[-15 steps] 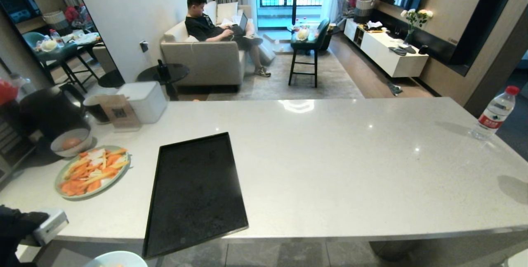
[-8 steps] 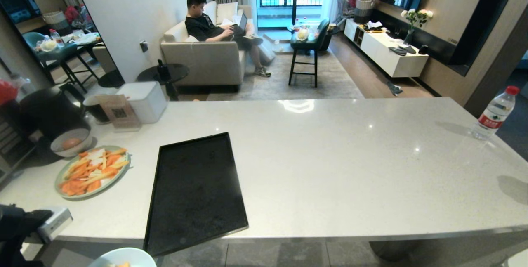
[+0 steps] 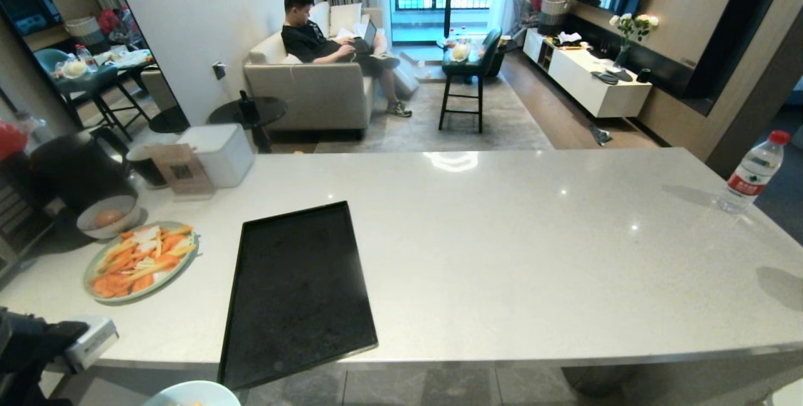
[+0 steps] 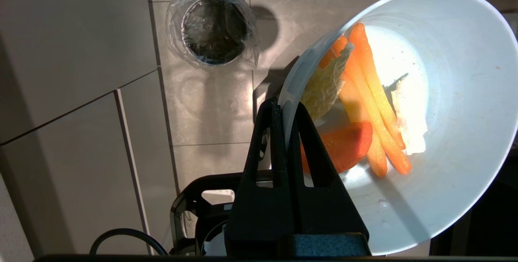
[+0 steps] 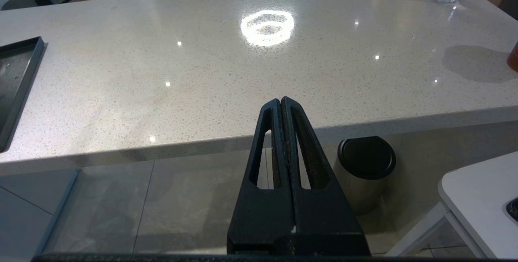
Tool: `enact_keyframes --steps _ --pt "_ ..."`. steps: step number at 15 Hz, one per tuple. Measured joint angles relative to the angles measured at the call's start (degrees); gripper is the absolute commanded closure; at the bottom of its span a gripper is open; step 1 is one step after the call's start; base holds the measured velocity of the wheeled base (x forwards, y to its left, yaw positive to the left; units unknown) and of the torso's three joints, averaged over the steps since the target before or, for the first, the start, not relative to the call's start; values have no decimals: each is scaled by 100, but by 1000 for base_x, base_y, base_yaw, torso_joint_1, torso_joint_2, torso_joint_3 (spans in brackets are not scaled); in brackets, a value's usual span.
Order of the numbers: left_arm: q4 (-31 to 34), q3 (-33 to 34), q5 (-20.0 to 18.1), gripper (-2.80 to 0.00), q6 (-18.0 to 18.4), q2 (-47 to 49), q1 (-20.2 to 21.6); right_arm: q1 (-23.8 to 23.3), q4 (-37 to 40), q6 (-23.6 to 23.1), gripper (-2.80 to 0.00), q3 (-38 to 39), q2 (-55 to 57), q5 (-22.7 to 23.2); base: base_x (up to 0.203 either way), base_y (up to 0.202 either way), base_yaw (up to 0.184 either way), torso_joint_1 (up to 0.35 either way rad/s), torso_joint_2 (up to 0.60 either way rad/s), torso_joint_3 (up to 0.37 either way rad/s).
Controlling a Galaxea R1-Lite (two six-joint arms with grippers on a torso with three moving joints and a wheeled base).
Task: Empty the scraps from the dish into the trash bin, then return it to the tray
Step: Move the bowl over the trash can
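The left arm [image 3: 37,349] reaches down off the near left corner of the bench [image 3: 502,249], so the head view shows only its dark wrist and a pale housing at the frame's lower left edge. Its left end effector [image 4: 288,110] points toward the tiled floor [image 4: 202,112], the two black fingers [image 4: 311,140] pressed onto the rim of the dish [image 4: 445,165], one inside and one outside. The dish is held above bench level, tipped, and the scraps [image 4: 364,104] lie in it: orange carrot sticks, a pale leafy bit and a white piece. In the head view only a sliver of the dish's rim shows at the bottom edge.

The trash bin [image 4: 214,29] stands on the floor under and beyond the dish, its crinkled clear liner lapping over the rim; what lies inside is too dark to make out.

The tray [image 3: 295,293] sits on the bench, one near corner overhanging the front edge.

The right end effector [image 5: 282,104] hangs parked in front of the bench edge, fingers pressed together on nothing. It is outside the head view.
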Motion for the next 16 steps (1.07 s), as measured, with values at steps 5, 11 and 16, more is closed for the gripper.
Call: enact_keyframes --steps 5,11,16 --pt "1 9 38 0 -172 11 20 0 -2 2 0 0 0 1 0 0 0 0 0 0" --pt "61 52 91 0 -291 -17 72 0 -2 1 0 -2 0 0 0 0 0 0 0 0" --pt "179 105 150 0 -285 -84 98 0 -1 2 0 0 0 1 0 0 0 0 0 0"
